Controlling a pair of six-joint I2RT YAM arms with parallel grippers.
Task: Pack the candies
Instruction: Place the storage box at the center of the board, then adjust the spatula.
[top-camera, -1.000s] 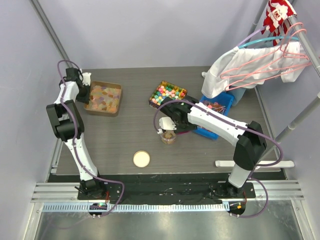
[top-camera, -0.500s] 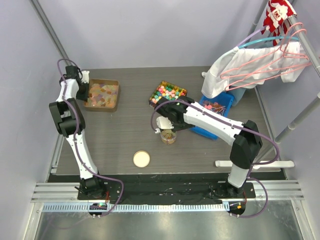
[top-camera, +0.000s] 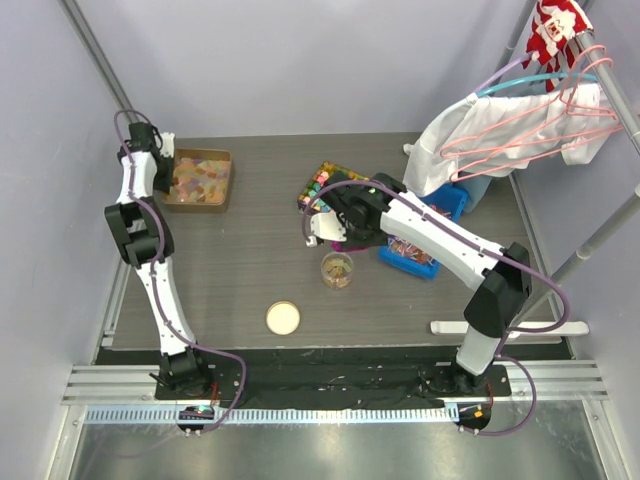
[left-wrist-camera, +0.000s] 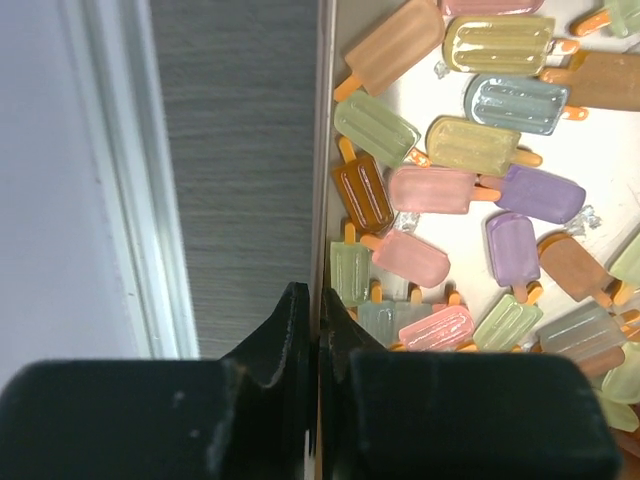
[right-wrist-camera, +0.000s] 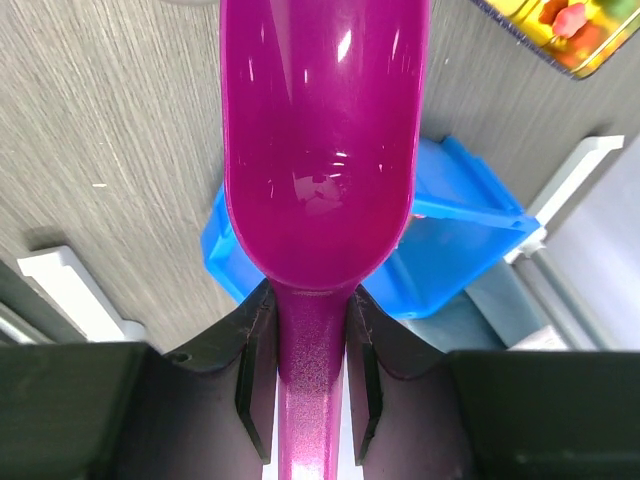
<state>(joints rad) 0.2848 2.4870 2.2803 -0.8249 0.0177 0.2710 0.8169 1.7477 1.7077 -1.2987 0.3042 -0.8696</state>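
Candies shaped like little popsicles (left-wrist-camera: 430, 190), in pink, orange, yellow, green and pale tones, fill the brown tray (top-camera: 200, 153) at the far left corner of the table (top-camera: 250, 260). The left gripper (left-wrist-camera: 308, 325) pinches the tray's left wall, its fingers almost together with the thin wall between them. The right gripper (right-wrist-camera: 310, 340) clamps the handle of a magenta scoop (right-wrist-camera: 320, 150), whose bowl hangs over the table beside a blue bin (right-wrist-camera: 450, 240). A small clear jar (top-camera: 337, 270) holding some candy stands just on the near side of that gripper, apart from it. A round pale lid (top-camera: 283, 318) lies nearer the bases.
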